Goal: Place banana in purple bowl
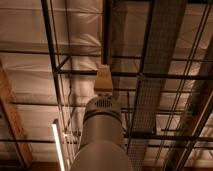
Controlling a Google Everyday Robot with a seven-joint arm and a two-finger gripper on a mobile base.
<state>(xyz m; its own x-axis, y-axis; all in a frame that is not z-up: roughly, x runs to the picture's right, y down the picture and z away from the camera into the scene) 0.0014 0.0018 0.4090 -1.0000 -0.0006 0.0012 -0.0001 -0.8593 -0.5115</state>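
Observation:
The camera looks up at the ceiling. The banana and the purple bowl are out of view. My grey arm rises from the bottom centre of the view. My gripper is the pale beige piece at its top end, raised toward the ceiling near the middle of the view. Nothing shows in it from this side.
Dark metal beams and a wide cable tray cross the pale ceiling. A lit strip light hangs at the lower left. A wooden beam slants at the left edge.

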